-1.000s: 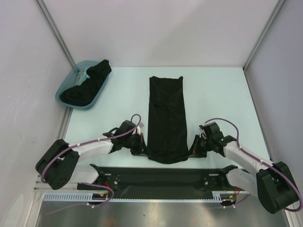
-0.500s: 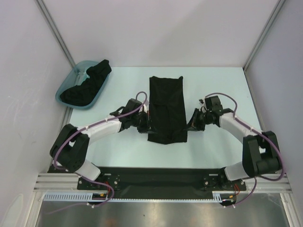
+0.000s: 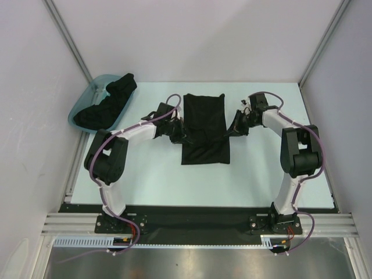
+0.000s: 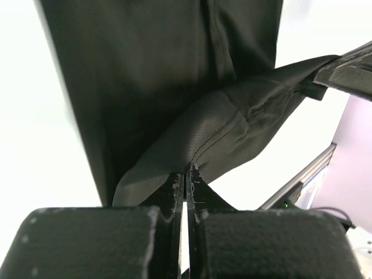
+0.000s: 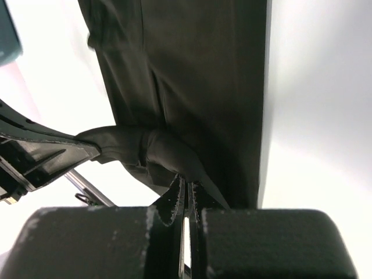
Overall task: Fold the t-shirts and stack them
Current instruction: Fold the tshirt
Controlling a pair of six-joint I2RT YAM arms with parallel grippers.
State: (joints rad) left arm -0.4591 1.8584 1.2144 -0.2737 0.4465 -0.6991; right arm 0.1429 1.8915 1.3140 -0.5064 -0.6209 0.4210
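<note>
A black t-shirt [image 3: 204, 152] lies as a long narrow strip on the pale table [image 3: 145, 174], its near end lifted and doubled back over itself. My left gripper [image 3: 182, 135] is shut on the left corner of that raised end; the wrist view shows the hem [image 4: 224, 133] pinched at the tips of the left gripper [image 4: 187, 171]. My right gripper [image 3: 231, 131] is shut on the right corner, a bunched fold of cloth [image 5: 157, 148] held at the tips of the right gripper [image 5: 187, 185]. More black t-shirts [image 3: 110, 102] sit heaped in a teal tub [image 3: 76, 112].
The teal tub stands at the far left corner of the table, against the left wall. Metal frame posts [image 3: 317, 55] rise at both far corners. A black base rail [image 3: 192, 218] runs along the near edge.
Both arms have reached away from their bases, carrying the shirt's near end toward the far end. The strip on the table now looks about two thirds as long.
</note>
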